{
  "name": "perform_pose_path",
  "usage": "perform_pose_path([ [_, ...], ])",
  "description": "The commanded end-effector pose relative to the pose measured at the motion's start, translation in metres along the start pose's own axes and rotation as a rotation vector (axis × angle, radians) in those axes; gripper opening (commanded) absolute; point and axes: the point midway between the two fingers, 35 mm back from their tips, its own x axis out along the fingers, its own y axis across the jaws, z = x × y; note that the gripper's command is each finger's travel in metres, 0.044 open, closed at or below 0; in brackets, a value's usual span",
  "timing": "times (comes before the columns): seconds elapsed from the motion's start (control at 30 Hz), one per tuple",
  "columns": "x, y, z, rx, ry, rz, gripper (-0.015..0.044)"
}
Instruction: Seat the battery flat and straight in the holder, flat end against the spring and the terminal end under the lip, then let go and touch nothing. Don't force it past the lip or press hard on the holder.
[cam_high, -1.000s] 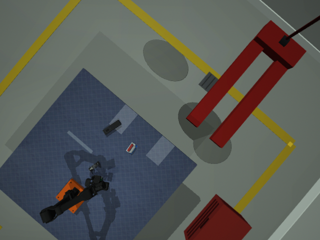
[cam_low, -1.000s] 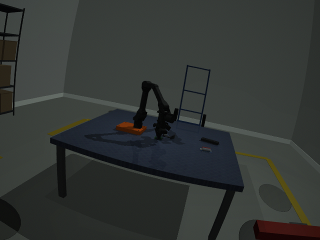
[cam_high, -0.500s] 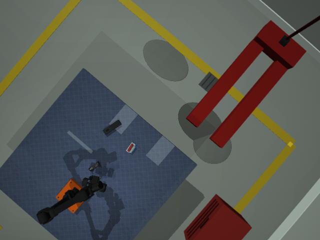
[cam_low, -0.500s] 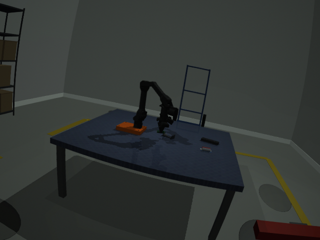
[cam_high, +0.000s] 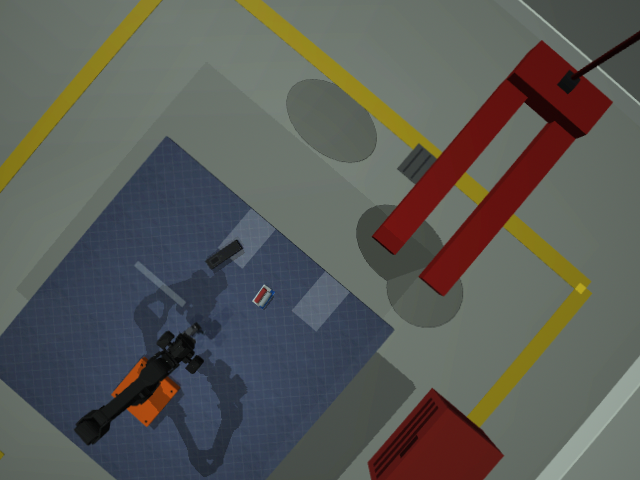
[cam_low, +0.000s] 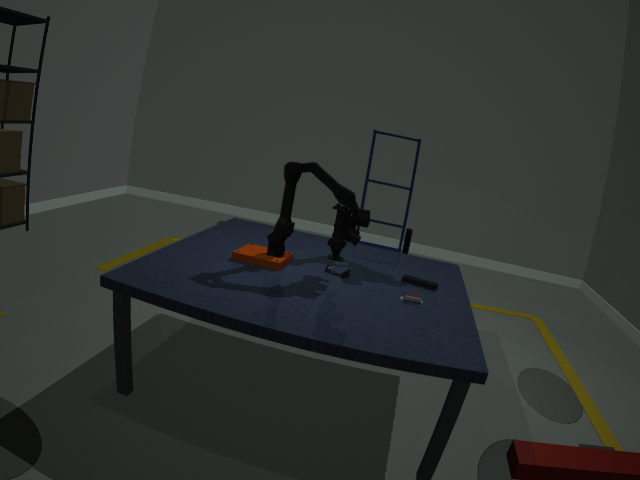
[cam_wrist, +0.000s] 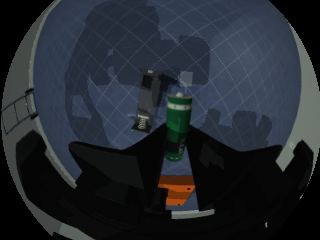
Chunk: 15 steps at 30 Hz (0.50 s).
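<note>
arm (cam_low: 315, 178): bent over, wrist pointing down | gripper (cam_wrist: 178, 150): jaws squeezed on the green battery (cam_wrist: 178, 123), held up

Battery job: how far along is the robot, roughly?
Done: the green battery is picked up, clamped in the gripper. In hand: bringing it to what looks like the holder, lying empty just beside it on the table. Left: seating it flat, then letting go.

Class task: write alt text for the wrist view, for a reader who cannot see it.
A green battery is clamped between the black gripper fingers above a dark blue table. A small dark holder lies just left of it.
</note>
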Motion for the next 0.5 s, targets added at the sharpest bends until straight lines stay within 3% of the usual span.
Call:
perform_pose_path([
  [0.0,-0.005,0.02,0.008,0.091,-0.004,0.002,0.0065],
  [0.47,-0.002,0.043,0.014,0.22,-0.044,-0.003,0.0065],
])
